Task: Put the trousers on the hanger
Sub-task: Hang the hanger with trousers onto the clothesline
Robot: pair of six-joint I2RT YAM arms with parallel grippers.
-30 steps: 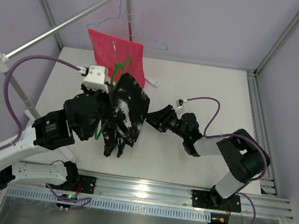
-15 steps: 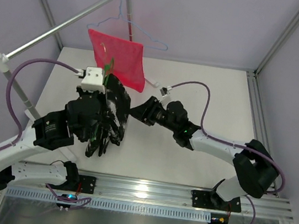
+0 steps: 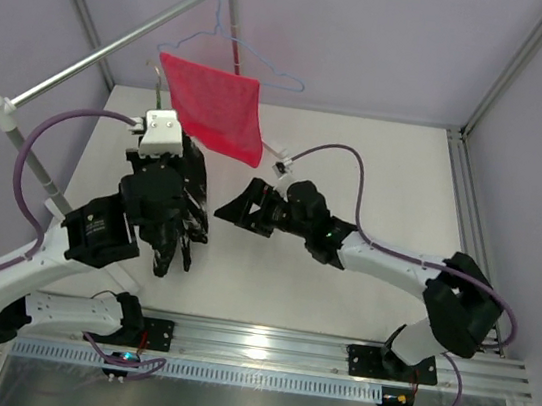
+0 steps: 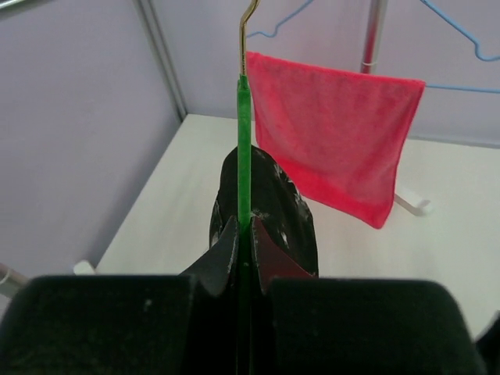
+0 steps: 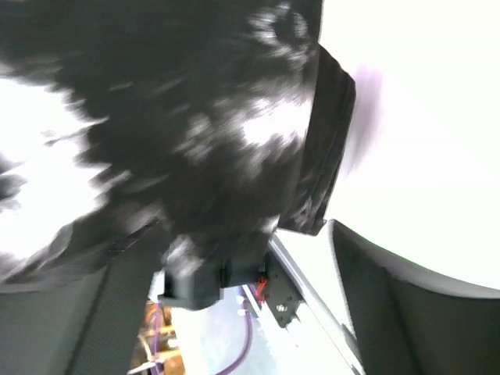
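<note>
My left gripper (image 4: 244, 234) is shut on the stem of the green hanger (image 4: 244, 141), whose gold hook points up. The black, white-splotched trousers (image 4: 273, 195) hang over the hanger just beyond the fingers. In the top view the trousers (image 3: 186, 219) hang beside my left gripper (image 3: 173, 164), above the table. My right gripper (image 3: 235, 208) is open just right of the trousers. In the blurred right wrist view the trousers (image 5: 195, 117) fill the upper left in front of the spread fingers (image 5: 391, 312). Nothing is clamped there.
A red cloth (image 3: 213, 109) hangs on a pale blue wire hanger (image 3: 269, 70) from the metal rail (image 3: 100, 53) at the back left. The rail's white post (image 3: 232, 16) stands behind it. The white table (image 3: 376, 177) has frame rails on its right edge.
My left arm has carried the hanger and trousers to the left and back, toward the rail. My right gripper followed to the left and its jaws now stand apart.
</note>
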